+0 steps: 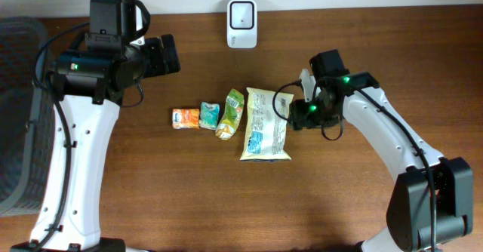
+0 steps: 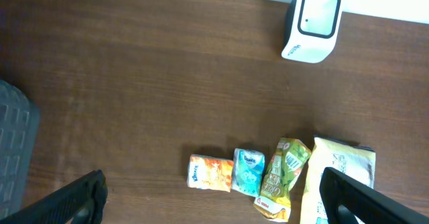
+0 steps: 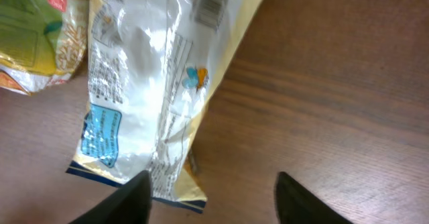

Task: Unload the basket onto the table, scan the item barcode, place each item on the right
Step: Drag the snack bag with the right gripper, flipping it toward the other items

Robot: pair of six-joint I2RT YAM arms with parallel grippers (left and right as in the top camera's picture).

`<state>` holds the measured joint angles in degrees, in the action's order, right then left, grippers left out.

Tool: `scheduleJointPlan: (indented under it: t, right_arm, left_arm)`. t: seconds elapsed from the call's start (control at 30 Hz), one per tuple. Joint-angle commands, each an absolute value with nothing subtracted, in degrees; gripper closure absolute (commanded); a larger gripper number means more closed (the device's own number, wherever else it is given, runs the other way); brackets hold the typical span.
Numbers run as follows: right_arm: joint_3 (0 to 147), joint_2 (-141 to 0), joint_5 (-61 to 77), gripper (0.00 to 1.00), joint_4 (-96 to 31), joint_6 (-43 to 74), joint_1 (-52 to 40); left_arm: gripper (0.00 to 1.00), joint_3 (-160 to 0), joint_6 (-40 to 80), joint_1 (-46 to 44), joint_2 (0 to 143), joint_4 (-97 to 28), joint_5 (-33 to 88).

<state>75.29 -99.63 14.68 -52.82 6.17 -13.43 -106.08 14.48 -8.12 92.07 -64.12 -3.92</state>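
A large yellow-and-white snack bag [image 1: 264, 124] lies flat in the middle of the table, its barcode [image 3: 213, 3] facing up near the top end. My right gripper [image 1: 296, 115] hovers at the bag's right edge. In the right wrist view my right gripper [image 3: 214, 207] is open, and only the bag's lower corner [image 3: 181, 194] reaches in beside the left finger. The white scanner [image 1: 241, 13] stands at the table's back edge. My left gripper [image 1: 164, 54] is raised at the back left, open and empty [image 2: 214, 204].
Left of the bag lie a green packet [image 1: 230, 114], a teal packet [image 1: 209, 115] and an orange packet [image 1: 186, 118] in a row. A dark grey basket [image 1: 19, 116] stands at the table's left edge.
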Motion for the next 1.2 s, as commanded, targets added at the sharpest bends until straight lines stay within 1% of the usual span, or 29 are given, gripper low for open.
scheduleJointPlan:
  t: [0.0,0.03,0.13,0.23,0.3,0.37,0.5,0.57,0.63,0.77,1.03,1.07,1.1,1.17]
  right_arm:
    - [77.3,-98.5,24.6,0.37,-51.1,3.7,-14.5]
    - [77.3,-98.6,26.8,0.36,-49.8,5.3,-15.7]
    - [77.1,-99.8,26.3,0.36,-46.3,11.6,-21.3]
    - [76.6,-102.7,21.8,0.40,-42.4,21.3,-27.6]
    - [76.4,-105.0,19.2,0.40,-41.7,26.2,-30.2]
    - [76.4,-108.4,18.4,0.44,-41.7,31.1,-32.7]
    - [76.4,-112.8,18.8,0.46,-42.5,34.9,-35.0]
    - [76.4,-113.5,18.7,0.47,-43.8,35.0,-35.2]
    - [76.5,-113.4,15.7,0.47,-46.9,35.0,-34.2]
    - [77.3,-112.6,8.6,0.47,-54.8,34.6,-29.3]
    - [79.5,-110.7,2.4,0.46,-61.6,19.8,-13.7]
    - [80.1,-110.6,2.3,0.46,-62.0,18.3,-11.9]
    - [81.8,-110.5,2.3,0.42,-62.9,16.7,-8.4]
    - [83.9,-110.5,2.7,0.40,-63.7,16.6,-5.1]
  left_arm:
    - [0.01,-106.3,13.6,-8.1,91.4,-64.2,-4.5]
    - [0.01,-106.3,13.6,-8.1,91.4,-64.2,-4.5]
    - [0.01,-106.3,13.6,-8.1,91.4,-64.2,-4.5]
    - [0.01,-106.3,13.6,-8.1,91.4,-64.2,-4.5]
    - [0.01,-106.3,13.6,-8.1,91.4,-64.2,-4.5]
    - [0.01,-106.3,13.6,-8.1,91.4,-64.2,-4.5]
    - [0.01,-106.3,13.6,-8.1,91.4,-64.2,-4.5]
    - [0.01,-106.3,13.6,-8.1,91.4,-64.2,-4.5]
    - [0.01,-106.3,13.6,-8.1,91.4,-64.2,-4.5]
    - [0.01,-106.3,13.6,-8.1,91.4,-64.2,-4.5]
    - [0.01,-106.3,13.6,-8.1,91.4,-64.2,-4.5]
    - [0.01,-106.3,13.6,-8.1,91.4,-64.2,-4.5]
    - [0.01,-106.3,13.6,-8.1,91.4,-64.2,-4.5]
    - [0.01,-106.3,13.6,-8.1,91.4,-64.2,-4.5]
